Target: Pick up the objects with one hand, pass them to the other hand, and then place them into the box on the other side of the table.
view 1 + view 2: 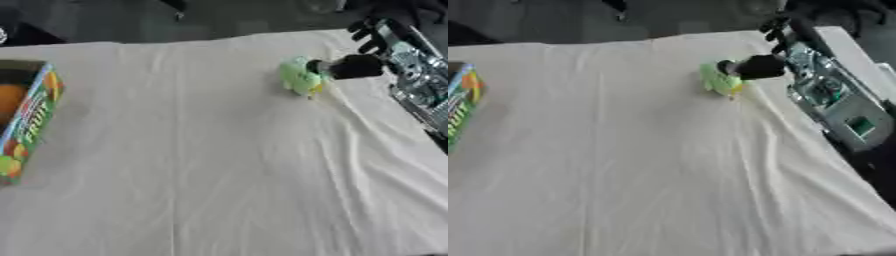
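Note:
A small light-green object (300, 76) with a bit of yellow lies on the white cloth near the far edge, right of centre. My right hand (354, 66) comes in from the right edge. Its black thumb tip is above the object, not touching it. The fingers (366, 31) point away behind it, straight and spread, clear of the object, so the hand is open. A colourful fruit box (31, 117) stands at the left edge of the table with something orange (9, 100) inside. My left hand shows in neither view.
The white, wrinkled cloth (219, 160) covers the whole table. My silver and black right forearm (833, 95) lies along the table's right edge. Dark floor lies beyond the far edge.

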Motion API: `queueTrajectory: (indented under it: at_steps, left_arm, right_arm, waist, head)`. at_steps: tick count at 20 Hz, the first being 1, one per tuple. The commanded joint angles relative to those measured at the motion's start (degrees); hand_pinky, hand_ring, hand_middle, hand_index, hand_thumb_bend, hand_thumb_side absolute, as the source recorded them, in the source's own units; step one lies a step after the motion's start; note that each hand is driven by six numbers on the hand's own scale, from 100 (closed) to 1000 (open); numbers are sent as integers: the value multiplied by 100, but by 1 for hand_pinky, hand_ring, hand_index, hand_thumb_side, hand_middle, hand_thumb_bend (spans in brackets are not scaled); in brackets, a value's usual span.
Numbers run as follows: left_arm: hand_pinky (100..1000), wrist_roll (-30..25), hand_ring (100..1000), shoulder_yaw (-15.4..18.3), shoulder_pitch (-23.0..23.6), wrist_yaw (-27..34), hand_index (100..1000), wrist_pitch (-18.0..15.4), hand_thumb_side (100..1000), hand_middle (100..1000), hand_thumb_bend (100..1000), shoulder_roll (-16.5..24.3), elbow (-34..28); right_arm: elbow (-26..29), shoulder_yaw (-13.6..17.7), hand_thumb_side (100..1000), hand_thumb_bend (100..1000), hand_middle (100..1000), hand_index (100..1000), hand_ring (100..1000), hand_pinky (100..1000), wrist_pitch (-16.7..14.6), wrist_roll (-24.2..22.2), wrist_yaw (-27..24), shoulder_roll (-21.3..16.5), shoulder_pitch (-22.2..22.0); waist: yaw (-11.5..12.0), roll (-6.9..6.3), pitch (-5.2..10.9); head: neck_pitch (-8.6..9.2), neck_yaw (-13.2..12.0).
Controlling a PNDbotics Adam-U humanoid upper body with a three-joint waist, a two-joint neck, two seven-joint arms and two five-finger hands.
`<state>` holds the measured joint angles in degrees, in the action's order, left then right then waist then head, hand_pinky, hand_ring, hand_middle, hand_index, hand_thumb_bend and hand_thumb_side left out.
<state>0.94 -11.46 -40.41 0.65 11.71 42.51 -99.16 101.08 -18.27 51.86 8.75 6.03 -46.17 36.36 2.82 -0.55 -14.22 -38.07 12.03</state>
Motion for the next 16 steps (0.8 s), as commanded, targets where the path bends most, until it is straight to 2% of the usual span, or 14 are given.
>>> queueTrajectory:
  at_steps: [1, 10, 16]
  left_arm:
    - [644, -21, 730, 25, -80, 45, 700, 25, 406, 627, 424, 102, -110]
    - [642, -51, 729, -6, -59, 83, 698, 44, 411, 625, 421, 71, -146]
    - [642, -69, 730, -25, -57, 51, 699, 53, 414, 625, 420, 53, -107]
  right_arm:
    - [-167, -6, 308, 655, 789, 850, 780, 799, 11, -169, 137, -99, 121]
    - [-821, -227, 307, 642, 802, 855, 797, 809, 11, -343, 317, 146, 265]
    - [-1152, -379, 287, 632, 805, 855, 798, 812, 11, -303, 419, 354, 446]
  waist:
    - [2, 15, 88]
    - [12, 23, 86]
    - [32, 23, 89]
  head:
    - [76, 119]
    - [62, 181]
    - [48, 135]
